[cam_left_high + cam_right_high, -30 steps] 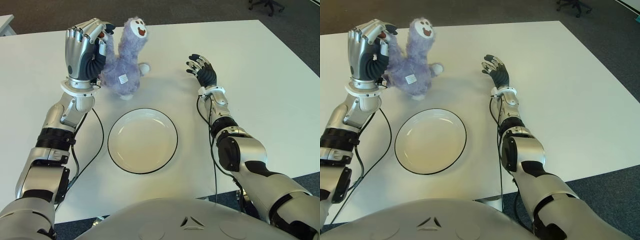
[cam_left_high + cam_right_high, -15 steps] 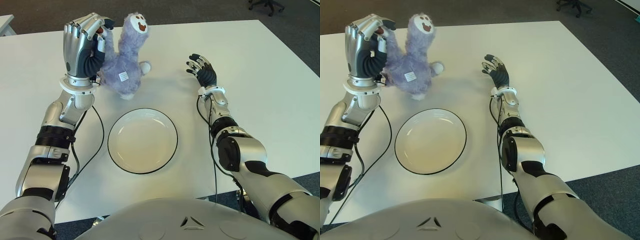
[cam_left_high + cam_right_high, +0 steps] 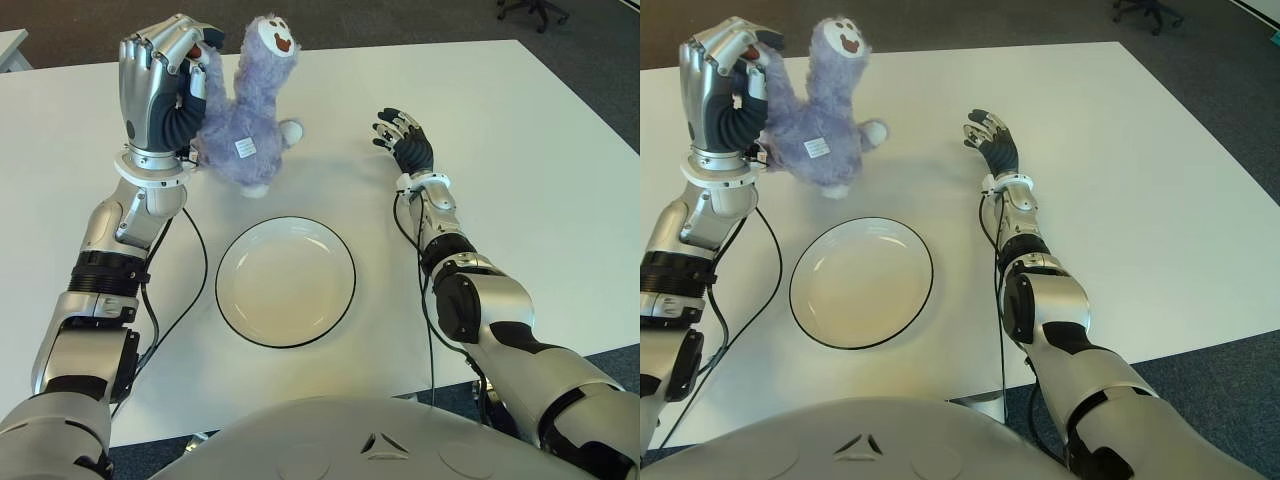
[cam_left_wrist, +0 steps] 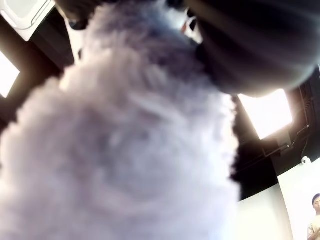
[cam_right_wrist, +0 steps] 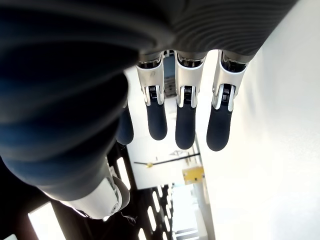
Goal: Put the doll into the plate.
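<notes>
Left hand (image 3: 160,85) gripped the purple doll (image 3: 243,115) by one limb, fingers curled round it, holding it upright beyond the far rim of the plate (image 3: 285,281); a small white tag showed on its body, its print too small to read; right hand (image 3: 404,140) was held open above the table (image 3: 520,180), right of the doll.

In the left wrist view the doll (image 4: 120,150) fills about half the picture as a blurred purple mass running off the edges, so its face and limbs cannot be made out there. The left hand (image 3: 160,85) covers part of the doll's left side in the eye views. Whether the doll's underside touches the table (image 3: 520,150) cannot be told. A chair (image 3: 535,10) is cut off at the top edge.
</notes>
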You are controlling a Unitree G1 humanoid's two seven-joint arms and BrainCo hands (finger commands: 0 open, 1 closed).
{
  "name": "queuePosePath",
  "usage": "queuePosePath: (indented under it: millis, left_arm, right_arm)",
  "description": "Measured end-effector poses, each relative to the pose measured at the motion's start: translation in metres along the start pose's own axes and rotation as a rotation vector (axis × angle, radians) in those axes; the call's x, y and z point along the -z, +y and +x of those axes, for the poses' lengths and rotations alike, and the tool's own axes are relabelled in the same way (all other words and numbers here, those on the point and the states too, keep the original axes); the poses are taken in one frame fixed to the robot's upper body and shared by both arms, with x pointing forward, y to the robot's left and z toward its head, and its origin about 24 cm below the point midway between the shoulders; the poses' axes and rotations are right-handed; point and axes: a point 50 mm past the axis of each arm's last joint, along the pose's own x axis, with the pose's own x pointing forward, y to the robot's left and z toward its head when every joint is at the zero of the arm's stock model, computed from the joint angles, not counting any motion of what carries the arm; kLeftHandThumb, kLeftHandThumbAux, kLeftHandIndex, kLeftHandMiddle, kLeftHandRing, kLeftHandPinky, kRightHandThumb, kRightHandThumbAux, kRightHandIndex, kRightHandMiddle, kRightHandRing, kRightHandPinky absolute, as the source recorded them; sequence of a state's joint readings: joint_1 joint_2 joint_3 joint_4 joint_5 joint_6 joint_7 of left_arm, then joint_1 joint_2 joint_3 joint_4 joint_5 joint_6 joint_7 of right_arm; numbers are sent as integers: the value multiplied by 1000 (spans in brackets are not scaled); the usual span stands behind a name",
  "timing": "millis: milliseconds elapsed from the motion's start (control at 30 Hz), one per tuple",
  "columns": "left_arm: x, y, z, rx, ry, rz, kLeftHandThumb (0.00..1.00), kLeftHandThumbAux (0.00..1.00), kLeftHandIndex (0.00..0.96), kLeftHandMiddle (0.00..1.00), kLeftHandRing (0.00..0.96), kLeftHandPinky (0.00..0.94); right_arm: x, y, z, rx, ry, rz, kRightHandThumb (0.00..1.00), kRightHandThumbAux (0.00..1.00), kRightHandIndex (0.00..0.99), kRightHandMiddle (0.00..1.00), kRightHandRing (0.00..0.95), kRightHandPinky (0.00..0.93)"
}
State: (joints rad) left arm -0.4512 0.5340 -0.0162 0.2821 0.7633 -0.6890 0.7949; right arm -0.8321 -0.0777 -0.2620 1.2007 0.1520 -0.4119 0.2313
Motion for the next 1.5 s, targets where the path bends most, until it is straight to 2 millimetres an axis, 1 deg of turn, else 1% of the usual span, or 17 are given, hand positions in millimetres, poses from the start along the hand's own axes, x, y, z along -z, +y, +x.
queuePosePath:
  millis: [133,300,433,467,633,733,767,800,900,1000,1100,1267,1367,1467,1500]
  left_arm:
    - [-5,2,2,-14,-19,-7,935,660,352,474,571,601]
    - [-11,3,3,-19,-31,-18,935,660,349,480,568,617]
    - [-17,5,2,-21,-28,-32,936,659,349,490,565,617]
    - [-18,5,2,-22,-29,-38,935,659,351,491,558,600]
    - [-22,7,1,-25,-20,-53,934,660,357,476,545,577]
    - [-24,8,1,-36,-20,-62,933,660,357,475,547,594]
    - [-24,8,2,-41,-23,-64,934,660,366,464,537,565]
    - [-25,9,2,-46,-27,-69,934,659,369,461,534,558]
    - [-27,10,3,-53,-41,-83,934,658,380,453,527,558]
    - [-28,11,3,-52,-53,-109,938,655,415,432,523,560]
    - [-32,12,4,-44,-76,-150,940,654,443,421,516,529]
    - [-40,14,4,-38,-135,-194,940,654,439,424,516,525]
    - [-42,16,5,-38,-166,-191,938,655,413,441,514,489]
    - [-45,15,5,-25,-207,-184,939,654,416,447,507,471]
    - [-46,15,5,-22,-219,-185,941,653,429,443,497,435]
  right_arm:
    - [0,0,0,0,0,0,504,766,225,211,242,309]
    - [0,0,0,0,0,1,517,763,230,212,242,304]
    - [0,0,0,1,1,1,506,761,228,210,238,299]
    - [0,0,0,1,1,1,503,761,229,209,238,298]
    - [0,0,0,2,2,1,499,773,233,210,236,296]
    - [0,0,0,2,3,1,494,780,233,209,235,298]
    - [0,0,0,2,3,1,489,783,232,208,235,298]
    - [1,0,0,2,3,1,486,785,232,208,235,298]
    - [1,0,0,2,3,2,483,787,232,208,236,299]
    - [1,0,0,2,4,2,484,785,231,212,241,302]
    - [1,0,0,1,4,2,482,786,229,211,237,297]
    - [1,0,0,1,4,1,485,786,229,210,237,296]
    - [1,0,0,1,4,2,500,786,234,213,238,299]
    - [1,0,0,2,4,2,505,787,235,212,237,297]
    - [0,0,0,2,4,2,505,789,233,211,236,297]
